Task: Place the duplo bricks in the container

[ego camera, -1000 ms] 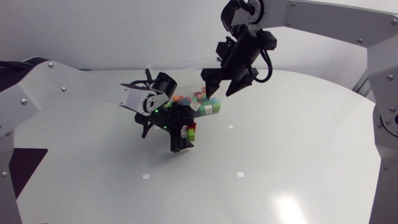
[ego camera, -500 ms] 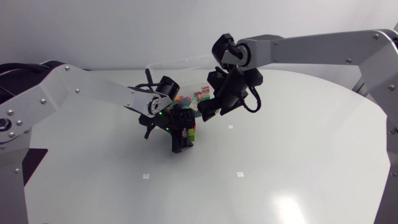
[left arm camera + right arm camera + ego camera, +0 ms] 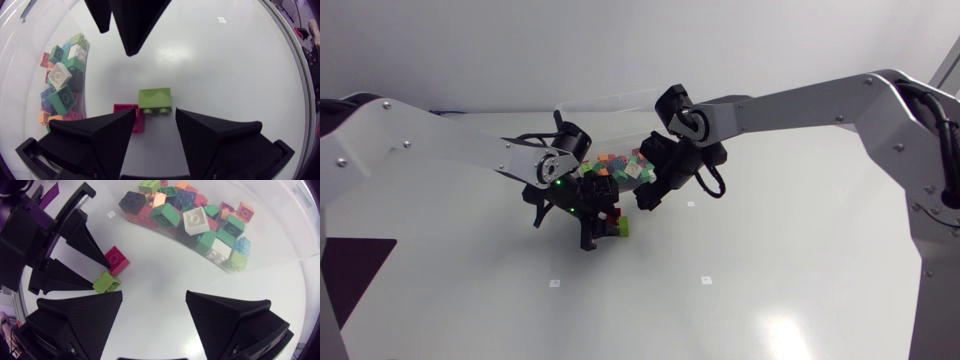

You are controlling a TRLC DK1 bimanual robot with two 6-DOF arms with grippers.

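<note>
White table (image 3: 800, 290) — surface sound. Directly on it: a clear container (image 3: 610, 100) of mixed bricks; green brick (image 3: 155, 100) just beside magenta brick (image 3: 131, 116); small square markers (image 3: 706, 280).

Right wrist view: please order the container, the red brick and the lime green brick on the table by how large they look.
1. container, clearly the largest.
2 and 3. red brick and lime green brick: they look about alike, so I do not rank them.
</note>
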